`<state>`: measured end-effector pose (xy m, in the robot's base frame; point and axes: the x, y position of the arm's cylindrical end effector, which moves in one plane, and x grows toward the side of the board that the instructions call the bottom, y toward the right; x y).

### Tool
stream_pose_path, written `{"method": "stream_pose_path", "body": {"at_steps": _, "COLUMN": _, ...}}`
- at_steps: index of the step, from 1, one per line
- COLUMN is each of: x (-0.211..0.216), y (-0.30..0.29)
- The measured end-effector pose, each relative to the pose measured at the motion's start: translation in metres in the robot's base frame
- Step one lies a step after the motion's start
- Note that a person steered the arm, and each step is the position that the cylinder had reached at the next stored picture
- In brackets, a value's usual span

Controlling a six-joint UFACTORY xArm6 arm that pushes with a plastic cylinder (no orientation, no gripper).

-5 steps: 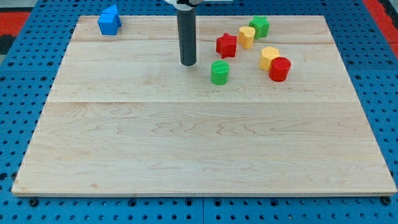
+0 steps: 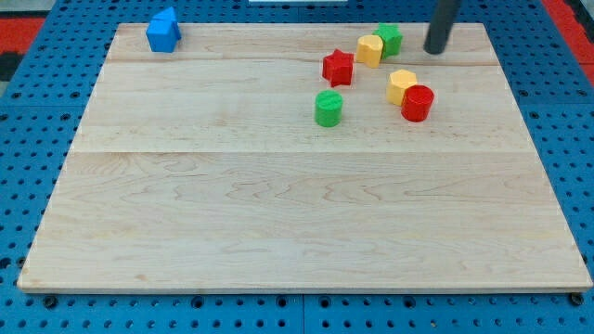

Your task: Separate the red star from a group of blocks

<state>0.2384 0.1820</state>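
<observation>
Pointing straight down, my tip rests near the wooden board's top right, bare of any jaws, holding nothing. Left to right: blue block, green cylinder, red star, yellow block touching a green block, yellow block touching a red cylinder. The rod's upper part is cut off.

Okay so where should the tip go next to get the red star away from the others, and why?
Probably bring my tip down and leftward into the gap between the red star and the yellow block, then push the star toward the view's left. My tip sits at the view's upper right, beyond the green block, touching nothing. Open board lies left of the star; the green cylinder sits below it.
</observation>
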Motion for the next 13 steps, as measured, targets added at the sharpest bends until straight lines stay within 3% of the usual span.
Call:
{"method": "stream_pose_path", "body": {"at_steps": 1, "x": 0.002, "y": -0.056}}
{"method": "stream_pose_path", "body": {"at_steps": 2, "x": 0.038, "y": -0.079}}
{"method": "stream_pose_path", "body": {"at_steps": 3, "x": 0.050, "y": -0.056}}
{"method": "stream_pose_path", "body": {"at_steps": 5, "x": 0.050, "y": -0.098}}
{"method": "stream_pose_path", "body": {"at_steps": 7, "x": 0.001, "y": -0.016}}
{"method": "stream_pose_path", "body": {"at_steps": 8, "x": -0.003, "y": -0.070}}
{"method": "stream_pose_path", "body": {"at_steps": 9, "x": -0.006, "y": -0.082}}
{"method": "stream_pose_path", "body": {"at_steps": 10, "x": -0.041, "y": -0.071}}
{"method": "stream_pose_path", "body": {"at_steps": 11, "x": -0.030, "y": -0.125}}
{"method": "stream_pose_path", "body": {"at_steps": 12, "x": 0.062, "y": -0.146}}
{"method": "stream_pose_path", "body": {"at_steps": 13, "x": 0.095, "y": -0.147}}
